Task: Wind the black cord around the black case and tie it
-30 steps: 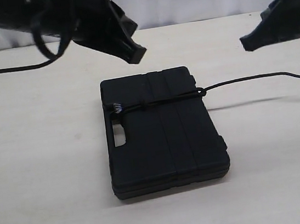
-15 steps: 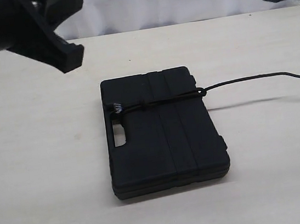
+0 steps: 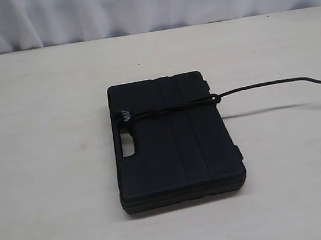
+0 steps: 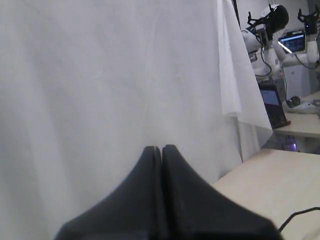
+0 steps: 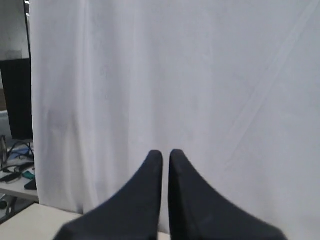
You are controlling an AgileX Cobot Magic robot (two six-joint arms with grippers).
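Where black cord [image 3: 262, 85] binds the black case [image 3: 177, 153], white curtain [image 3: 133, 5] hangs behind.

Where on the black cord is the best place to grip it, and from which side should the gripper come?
Grip the black cord on its free tail, right of the black case, probably from above. There it arches clear of the table, as its separate shadow shows. Across the case it lies tight and knotted.

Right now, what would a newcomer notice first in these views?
The black case lies flat on the table, the black cord tied across its far part and trailing off right. The left hand and right hand appear only in their wrist views, closed and empty, facing a white curtain.
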